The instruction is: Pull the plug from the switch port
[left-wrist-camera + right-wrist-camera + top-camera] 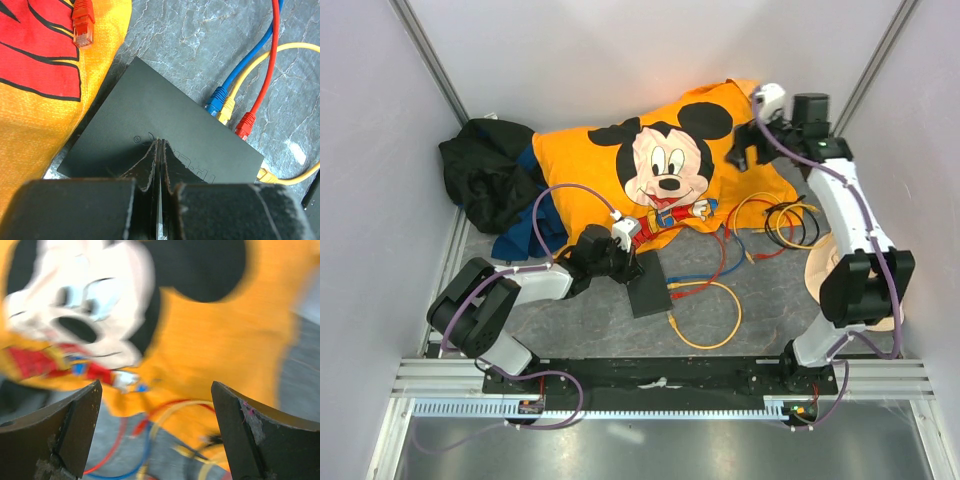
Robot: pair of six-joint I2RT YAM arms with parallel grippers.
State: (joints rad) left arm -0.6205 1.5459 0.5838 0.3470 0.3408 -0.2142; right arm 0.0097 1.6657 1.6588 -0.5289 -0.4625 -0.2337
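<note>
The switch [649, 284] is a flat dark box on the grey mat, just below the orange cloth. In the left wrist view the switch [150, 120] has blue [216, 100], yellow [226, 108] and red [244, 125] plugs in its far edge, and another yellow plug [265, 175] further right. My left gripper [630, 262] is shut with nothing between the fingers, and its tips [160, 143] are over the switch's top face. My right gripper [741, 157] is open and empty, high over the far right of the cloth. Its wrist view is blurred [156, 390].
An orange Mickey Mouse cloth [650, 165] covers the back of the mat, with a black heap of cloth [485, 175] at the far left. Loose red, blue and yellow cables [715, 290] lie right of the switch. A loose red plug [82, 22] lies on the cloth. Grey walls stand on both sides.
</note>
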